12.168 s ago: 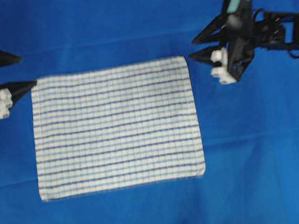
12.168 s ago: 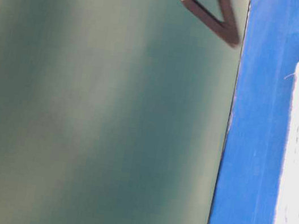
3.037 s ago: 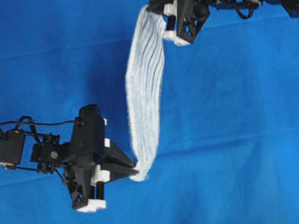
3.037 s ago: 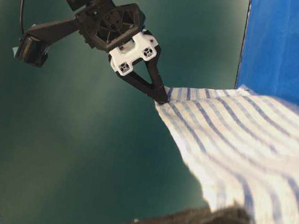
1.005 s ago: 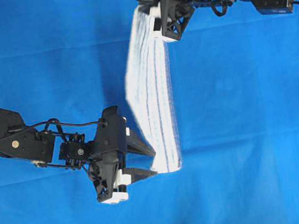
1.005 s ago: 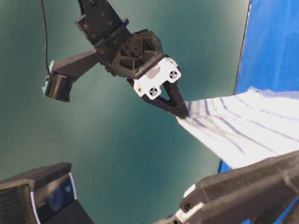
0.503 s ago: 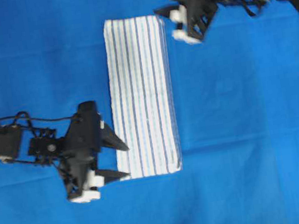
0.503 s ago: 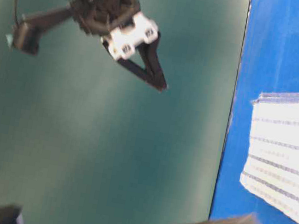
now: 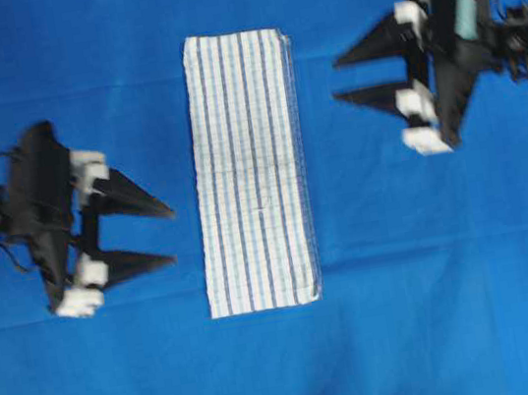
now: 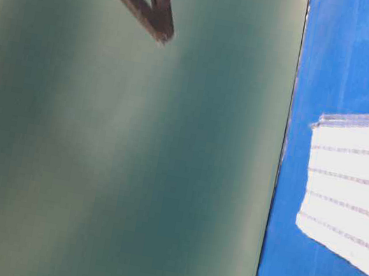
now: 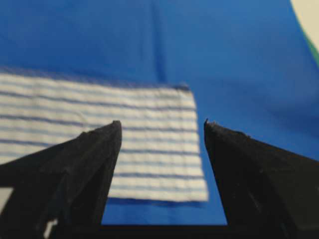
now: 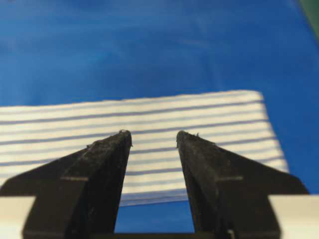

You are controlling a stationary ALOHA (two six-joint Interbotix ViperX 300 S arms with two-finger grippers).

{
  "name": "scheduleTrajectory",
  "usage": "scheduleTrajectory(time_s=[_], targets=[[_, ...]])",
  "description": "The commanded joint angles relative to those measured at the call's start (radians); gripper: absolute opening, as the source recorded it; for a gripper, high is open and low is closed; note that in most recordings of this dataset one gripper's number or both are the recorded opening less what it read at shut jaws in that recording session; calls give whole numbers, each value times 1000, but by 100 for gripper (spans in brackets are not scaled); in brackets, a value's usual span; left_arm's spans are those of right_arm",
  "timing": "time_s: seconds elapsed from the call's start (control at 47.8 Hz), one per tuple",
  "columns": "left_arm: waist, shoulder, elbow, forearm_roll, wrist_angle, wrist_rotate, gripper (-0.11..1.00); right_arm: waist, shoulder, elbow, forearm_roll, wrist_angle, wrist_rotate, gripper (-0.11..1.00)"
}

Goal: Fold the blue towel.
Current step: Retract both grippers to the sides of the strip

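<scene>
Left end effector [image 9: 165,235] sits low on the left, jaws spread apart, empty, tips pointing at the blue towel [image 9: 250,170] but clear of it. Towel lies flat mid-tabletop [image 9: 440,310] as a narrow folded strip, stripes running lengthwise. Farther up on the right, right end effector [image 9: 338,79] likewise stands parted, empty, apart from the towel.

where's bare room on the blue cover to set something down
Bare blue cover runs along the whole near edge below the folded towel, and along the far edge above it. The strips beside the towel are tighter: the open left gripper points in from one side, the open right gripper from the other, neither touching it.
</scene>
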Motion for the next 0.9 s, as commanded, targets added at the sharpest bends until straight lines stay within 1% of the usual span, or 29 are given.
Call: scheduleTrajectory(time_s=[0.0,0.147,0.251,0.419,0.88], targets=[[28,-71,20,2,-25,25,59,32,-35,15,6,-28,23,49],[60,-166,74,2,-34,86,59,61,-41,74,15,-91,84,49],[89,-218,107,2,-49,95,59,64,-37,103,15,-133,109,49],[121,-252,133,2,-58,101,59,63,-35,114,14,-158,110,49],[121,-215,126,2,-74,106,59,58,-37,112,9,-164,107,49]])
